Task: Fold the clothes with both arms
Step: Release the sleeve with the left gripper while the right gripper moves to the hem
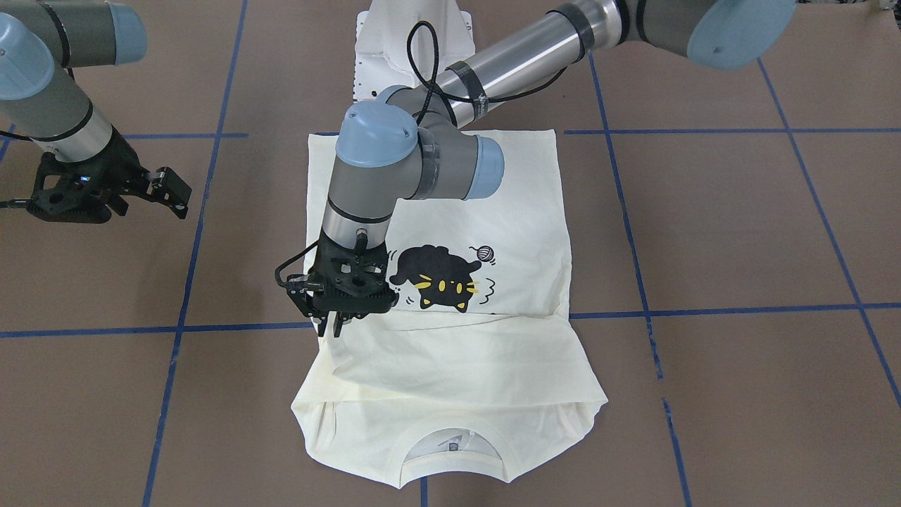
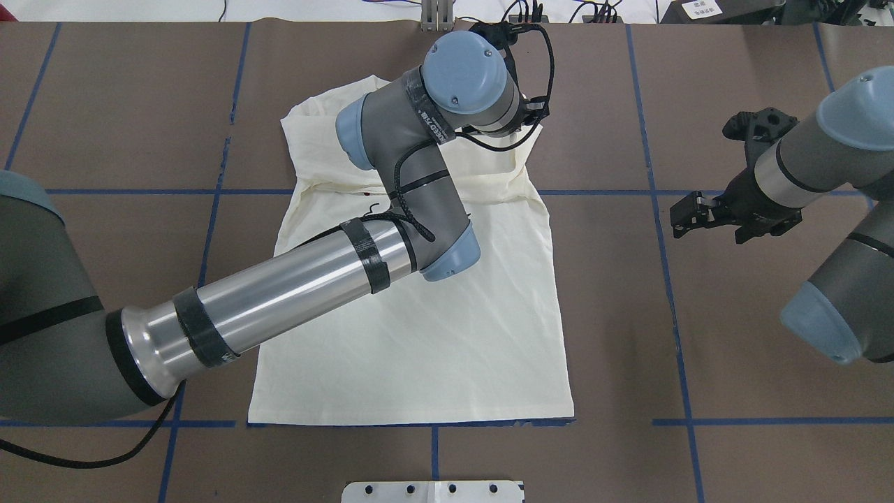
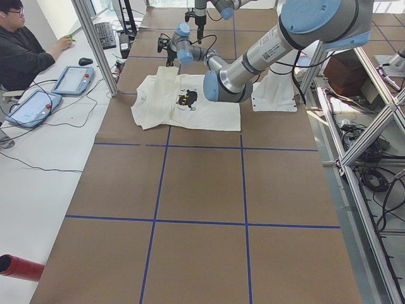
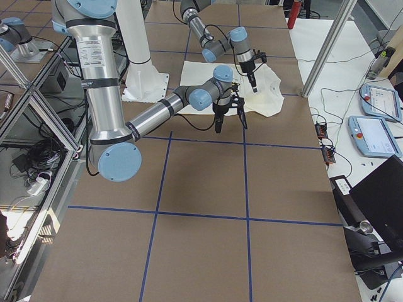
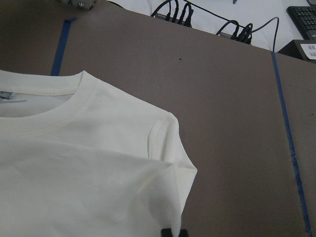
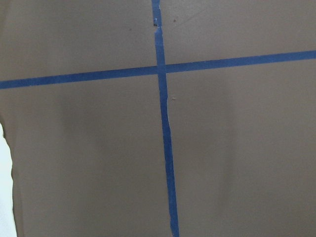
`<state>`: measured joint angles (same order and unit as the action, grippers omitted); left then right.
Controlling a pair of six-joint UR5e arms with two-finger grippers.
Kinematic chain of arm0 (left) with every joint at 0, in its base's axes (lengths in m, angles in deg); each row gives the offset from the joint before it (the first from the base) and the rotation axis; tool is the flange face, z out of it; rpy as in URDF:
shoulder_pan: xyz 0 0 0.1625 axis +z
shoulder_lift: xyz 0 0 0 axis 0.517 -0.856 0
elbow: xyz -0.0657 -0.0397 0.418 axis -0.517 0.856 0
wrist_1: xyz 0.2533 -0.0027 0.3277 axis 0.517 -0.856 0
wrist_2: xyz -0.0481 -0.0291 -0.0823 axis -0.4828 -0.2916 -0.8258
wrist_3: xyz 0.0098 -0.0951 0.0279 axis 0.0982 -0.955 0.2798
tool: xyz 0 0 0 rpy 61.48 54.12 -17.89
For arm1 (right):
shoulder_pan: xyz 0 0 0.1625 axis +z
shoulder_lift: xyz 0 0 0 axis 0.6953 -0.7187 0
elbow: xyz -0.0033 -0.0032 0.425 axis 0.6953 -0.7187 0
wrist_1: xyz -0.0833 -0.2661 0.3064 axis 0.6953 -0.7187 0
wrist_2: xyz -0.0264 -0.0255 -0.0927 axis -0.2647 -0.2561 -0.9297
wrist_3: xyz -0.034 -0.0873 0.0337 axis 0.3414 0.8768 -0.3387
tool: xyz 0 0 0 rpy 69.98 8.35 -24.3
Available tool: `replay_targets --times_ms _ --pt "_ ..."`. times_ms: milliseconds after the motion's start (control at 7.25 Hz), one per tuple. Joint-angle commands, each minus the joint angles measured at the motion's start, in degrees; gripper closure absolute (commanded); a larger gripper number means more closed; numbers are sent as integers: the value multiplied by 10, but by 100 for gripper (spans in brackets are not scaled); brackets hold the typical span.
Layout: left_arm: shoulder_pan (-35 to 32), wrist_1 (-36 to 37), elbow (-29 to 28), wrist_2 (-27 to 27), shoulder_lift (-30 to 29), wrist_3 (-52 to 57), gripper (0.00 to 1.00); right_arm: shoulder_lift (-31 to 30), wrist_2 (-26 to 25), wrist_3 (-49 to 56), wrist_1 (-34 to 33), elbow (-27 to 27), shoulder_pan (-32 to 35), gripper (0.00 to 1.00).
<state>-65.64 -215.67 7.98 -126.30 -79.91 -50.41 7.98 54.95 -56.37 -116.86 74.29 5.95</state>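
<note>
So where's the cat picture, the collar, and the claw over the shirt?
cat print (image 1: 440, 278): front-facing view, the black body.
collar (image 1: 450, 424): front-facing view, middle of the neckband.
left claw (image 1: 333, 327): front-facing view, between fingertips at T-shirt (image 1: 450, 355) edge.

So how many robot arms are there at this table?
2. The left arm reaches over the shirt, jaws at its side edge; the right arm hangs beside it over the table. None seems hidden.

Bright, even overhead light, faint soft shadows, mild glare on the left arm (image 2: 279, 307).
</note>
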Motion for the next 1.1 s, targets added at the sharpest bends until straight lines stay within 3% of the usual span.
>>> replay_targets --times_ms 0,276,414,689,965 --pt "-3 -8 -5 2 1 54 0 2 0 -1 22 -7 0 0" --pt "-12 -1 29 -12 41 74 0 2 0 -17 68 -21 -8 0" --pt "-20 17 90 -60 88 75 0 5 -8 -45 75 -15 -24 0" --pt "-29 130 251 -94 206 84 0 24 -80 -129 90 -9 -101 0" --pt "-31 162 471 -101 377 144 0 26 -136 -218 90 23 -182 0"
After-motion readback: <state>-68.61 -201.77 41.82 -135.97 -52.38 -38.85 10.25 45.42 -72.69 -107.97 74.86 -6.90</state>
